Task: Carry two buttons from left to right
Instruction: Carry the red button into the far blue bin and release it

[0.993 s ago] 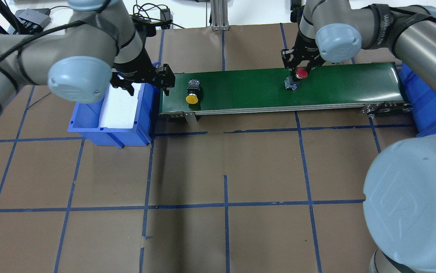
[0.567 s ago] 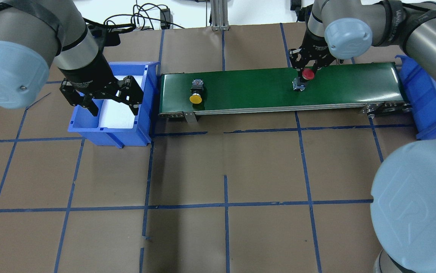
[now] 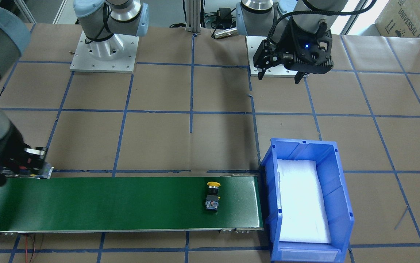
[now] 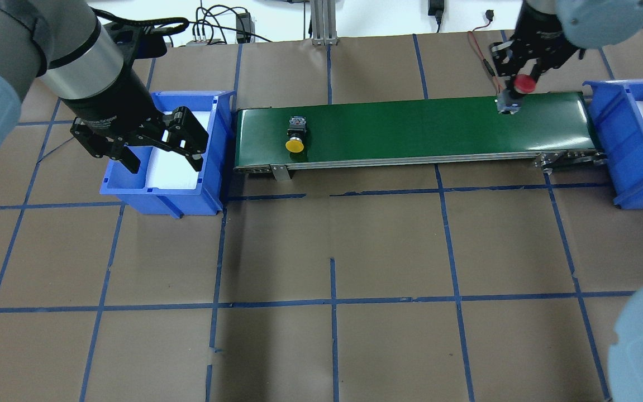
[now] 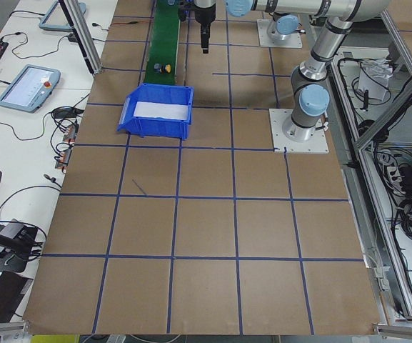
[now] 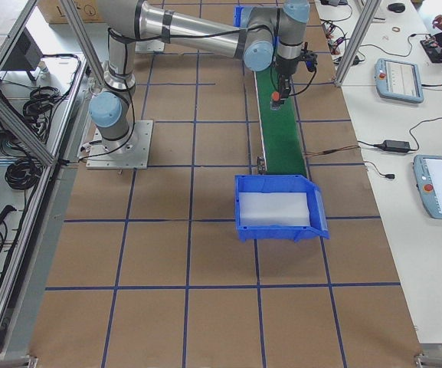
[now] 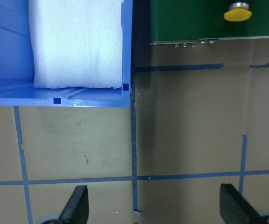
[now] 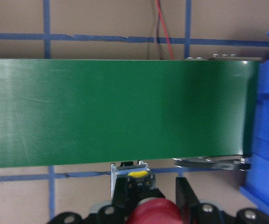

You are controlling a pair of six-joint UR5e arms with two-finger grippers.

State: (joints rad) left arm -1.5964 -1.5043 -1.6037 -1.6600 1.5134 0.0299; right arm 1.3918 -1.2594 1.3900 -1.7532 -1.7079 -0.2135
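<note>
Two buttons, two places for you to check. The red button (image 4: 524, 84) is clamped in the right gripper (image 4: 517, 92), held over the right end of the belt (image 4: 410, 125) and near the right bin (image 4: 606, 128). The yellow button (image 4: 296, 134) lies on its side near the belt's left end, cap towards the robot-side edge. The left gripper (image 4: 165, 164) hangs spread wide and empty over the floor on the robot's side of the left bin (image 4: 218, 167), well apart from the yellow button.
</note>
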